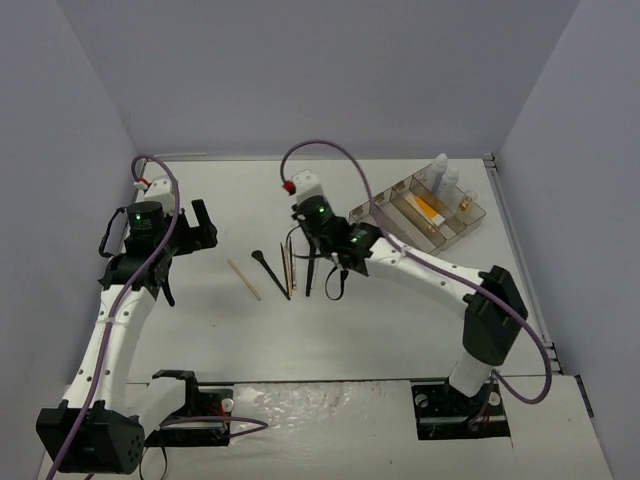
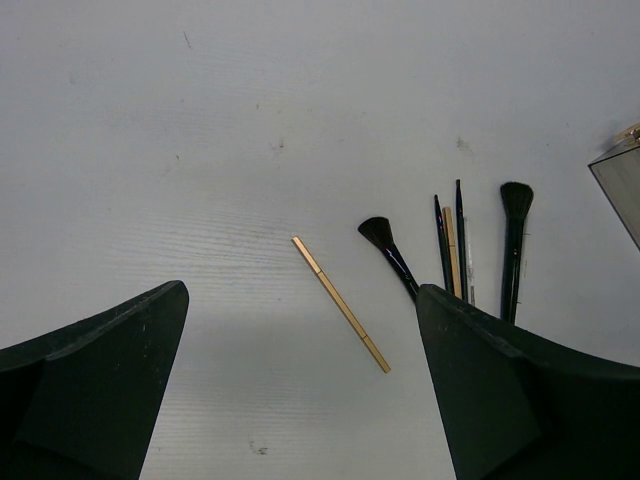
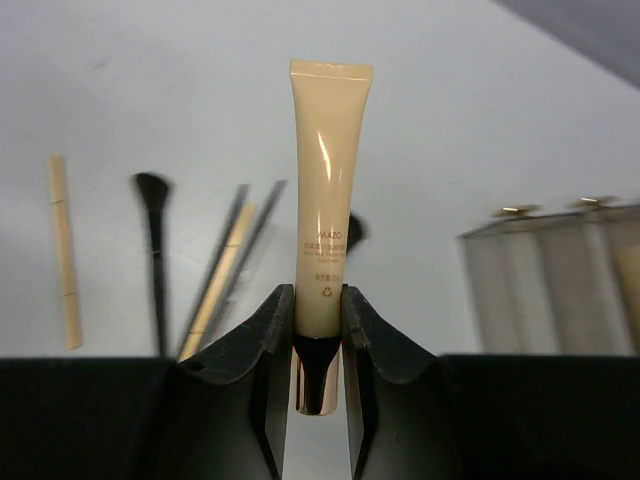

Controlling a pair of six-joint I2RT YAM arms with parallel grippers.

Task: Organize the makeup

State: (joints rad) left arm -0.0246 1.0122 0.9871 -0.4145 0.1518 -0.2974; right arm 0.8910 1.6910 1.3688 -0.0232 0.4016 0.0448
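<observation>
Right gripper (image 3: 318, 320) clamped on a pale cream plastic squeeze tube (image 3: 328, 190), tray off to its right.

In the right wrist view the tube's long axis ran straight out from between the pinched jaws, rose-gold cap at the fingers and flat crimped end toward the top of the frame. It looked glossy and smooth, with small print at mid-body. The clear smoky plastic tray with divided slots (image 3: 560, 290) stood at the right edge, at the upper right in the overhead view, so the right arm was judged the nearer one. Slim black brushes (image 3: 155, 260) and a thin tan stick (image 3: 63, 250) lay at left. The left gripper (image 2: 300, 390) hung spread wide and empty.
</observation>
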